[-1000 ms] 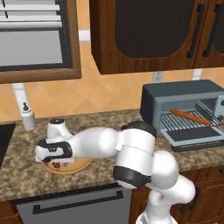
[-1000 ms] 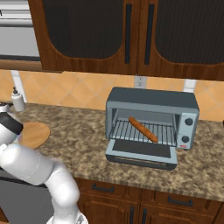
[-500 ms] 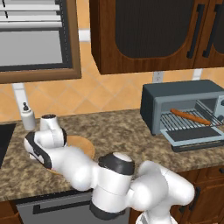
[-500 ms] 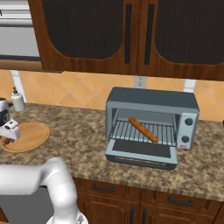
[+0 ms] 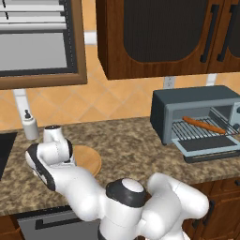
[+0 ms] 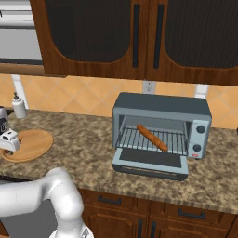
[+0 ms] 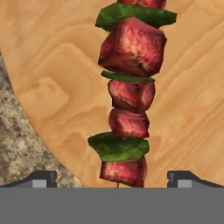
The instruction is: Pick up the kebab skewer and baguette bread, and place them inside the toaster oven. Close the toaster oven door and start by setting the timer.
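The end effector (image 7: 111, 179) hangs spread wide and holds nothing, one fingertip (image 7: 41, 178) on each side of the kebab skewer (image 7: 129, 94) without touching it. The skewer lies on the round wooden board (image 6: 30, 144), red meat chunks alternating with green pepper pieces. The board rests on the speckled granite counter (image 6: 83, 148). Well apart to the right, the toaster oven (image 6: 160, 128) stands with its door (image 6: 151, 160) folded down and the baguette bread (image 6: 151, 136) on its wire rack. Dark wooden cabinets (image 6: 139, 37) hang above.
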You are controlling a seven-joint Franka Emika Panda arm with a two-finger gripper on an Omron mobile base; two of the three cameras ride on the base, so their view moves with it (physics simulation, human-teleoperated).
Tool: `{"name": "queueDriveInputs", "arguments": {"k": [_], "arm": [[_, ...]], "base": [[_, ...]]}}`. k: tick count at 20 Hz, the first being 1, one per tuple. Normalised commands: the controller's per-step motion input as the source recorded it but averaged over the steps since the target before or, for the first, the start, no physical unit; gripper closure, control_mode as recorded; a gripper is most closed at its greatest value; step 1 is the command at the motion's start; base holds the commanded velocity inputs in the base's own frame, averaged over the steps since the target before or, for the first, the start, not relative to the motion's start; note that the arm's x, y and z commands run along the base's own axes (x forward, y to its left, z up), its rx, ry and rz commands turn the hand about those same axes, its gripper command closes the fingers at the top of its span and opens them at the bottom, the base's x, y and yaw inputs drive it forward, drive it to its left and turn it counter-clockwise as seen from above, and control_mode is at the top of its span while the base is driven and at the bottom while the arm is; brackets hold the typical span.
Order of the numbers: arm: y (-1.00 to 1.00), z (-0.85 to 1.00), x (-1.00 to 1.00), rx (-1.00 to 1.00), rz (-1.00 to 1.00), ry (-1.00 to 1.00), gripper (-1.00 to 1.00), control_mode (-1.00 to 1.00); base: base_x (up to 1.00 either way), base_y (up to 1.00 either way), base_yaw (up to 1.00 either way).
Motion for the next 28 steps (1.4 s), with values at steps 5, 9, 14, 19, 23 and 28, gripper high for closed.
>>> {"name": "queueDriveInputs", "arguments": {"k": [5,9,14,19,23,28], "arm": [[-0.10,-0.11,0.07,0.00,0.00,-0.01,-1.00,-1.00],[0.00,-0.09,0.04,0.00,0.00,-0.04,1.00,-1.00],[0.00,-0.01,0.00,-0.01,0.00,-0.07,1.00,-1.00],[-0.11,0.00,0.00,-0.01,0.00,-0.01,1.00,-1.00],[-0.46,0.35,-0.13,0.00,0.09,-0.03,1.00,-1.00],[-0.93,0.97,-0.62,0.01,0.19,-0.02,1.00,-1.00]], "base": [[0.00,0.00,0.00],[0.00,0.00,0.00],[0.00,0.00,0.00],[0.00,0.00,0.00],[0.00,0.00,0.00],[0.00,0.00,0.00]]}}
